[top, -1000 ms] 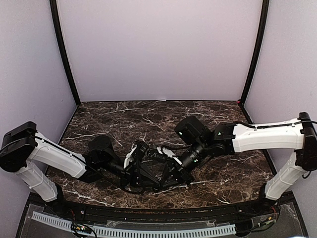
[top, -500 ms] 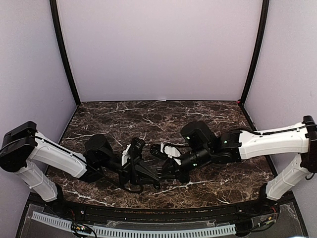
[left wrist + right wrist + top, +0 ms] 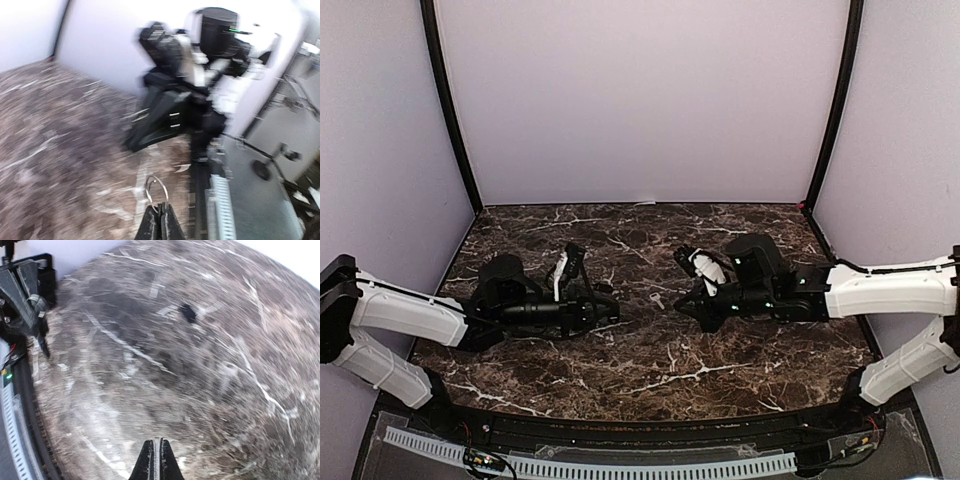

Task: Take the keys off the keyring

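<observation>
My left gripper is shut on the keyring, a thin bare metal ring that stands up from the fingertips in the left wrist view. No key shows on the ring. My right gripper is shut, and a thin pale sliver, a key seen edge-on, sits between its jaws. The two grippers face each other, a short gap apart, well above the marble. One small silvery key lies on the table between them. A small black piece, which looks like the fob, lies on the marble ahead of the right gripper.
The dark marble table is walled by pale panels at the back and sides. A black rail with a white cable strip runs along the near edge. The wrist views are blurred by motion.
Both arms have pulled apart from a tight huddle at the table's front middle. The left moved left with the ring and the right moved right. A key now lies between them.
</observation>
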You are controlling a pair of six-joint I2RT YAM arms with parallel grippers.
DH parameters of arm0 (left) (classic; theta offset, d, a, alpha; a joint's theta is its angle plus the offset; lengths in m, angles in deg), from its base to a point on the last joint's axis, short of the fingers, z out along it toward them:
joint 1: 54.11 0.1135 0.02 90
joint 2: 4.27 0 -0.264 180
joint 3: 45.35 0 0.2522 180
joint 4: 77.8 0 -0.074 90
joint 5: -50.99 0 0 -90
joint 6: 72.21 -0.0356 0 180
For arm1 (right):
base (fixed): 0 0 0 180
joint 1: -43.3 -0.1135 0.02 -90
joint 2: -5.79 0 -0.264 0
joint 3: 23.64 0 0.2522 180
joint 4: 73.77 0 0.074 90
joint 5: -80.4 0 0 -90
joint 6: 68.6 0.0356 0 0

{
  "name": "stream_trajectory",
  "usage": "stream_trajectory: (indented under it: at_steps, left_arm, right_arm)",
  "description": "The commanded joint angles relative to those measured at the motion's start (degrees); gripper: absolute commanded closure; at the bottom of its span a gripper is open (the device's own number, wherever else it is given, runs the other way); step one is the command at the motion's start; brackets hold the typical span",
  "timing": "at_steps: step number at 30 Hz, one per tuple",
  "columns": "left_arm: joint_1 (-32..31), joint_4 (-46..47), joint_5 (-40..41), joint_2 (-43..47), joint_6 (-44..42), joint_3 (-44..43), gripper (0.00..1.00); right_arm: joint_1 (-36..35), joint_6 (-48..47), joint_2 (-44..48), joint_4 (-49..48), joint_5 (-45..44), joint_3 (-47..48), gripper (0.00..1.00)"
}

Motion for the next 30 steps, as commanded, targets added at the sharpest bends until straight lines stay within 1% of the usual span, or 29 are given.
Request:
stream_trajectory:
  at_steps: [1, 4, 7, 12, 18, 20, 21, 24, 28, 30]
  left_arm:
    - [7.13, -20.15, 13.50, -2.96, -1.84, -2.53, 1.00]
    - [10.12, -23.53, 17.67, -7.37, -1.83, -4.07, 1.00]
    - [10.64, -25.80, 22.16, -10.77, -2.64, -6.30, 1.00]
    - [11.35, -31.70, 31.04, -15.50, -5.19, -11.45, 1.00]
    - [12.99, -32.81, 33.12, -19.02, -5.52, -13.96, 1.00]
    - [13.32, -33.78, 33.28, -20.45, -5.69, -15.23, 1.00]
    - [13.37, -34.18, 33.32, -21.07, -5.81, -15.92, 0.97]
    - [13.42, -34.25, 33.03, -22.15, -6.11, -16.78, 0.83]
    - [13.51, -33.59, 32.24, -22.35, -6.37, -17.13, 0.59]
    - [13.51, -33.28, 31.47, -22.18, -6.55, -17.11, 0.50]
  right_arm:
    - [4.41, 7.25, -4.99, -6.06, -3.66, -2.05, 1.00]
    - [6.32, 9.11, -9.97, -9.40, -5.25, -1.59, 1.00]
    - [7.78, 10.44, -15.14, -11.68, -6.37, -0.52, 1.00]
    - [9.10, 11.61, -24.49, -13.70, -4.57, 1.83, 1.00]
    - [9.81, 12.13, -28.49, -15.97, -4.89, 3.43, 1.00]
    - [10.30, 12.47, -29.57, -16.36, -4.55, 3.87, 0.98]
    - [10.37, 12.70, -29.92, -16.68, -4.35, 3.98, 0.96]
    - [10.41, 12.80, -30.56, -17.40, -3.82, 4.29, 0.84]
    - [10.48, 12.56, -30.21, -17.85, -4.21, 4.05, 0.69]
    - [10.50, 12.50, -29.67, -18.10, -4.59, 3.70, 0.63]
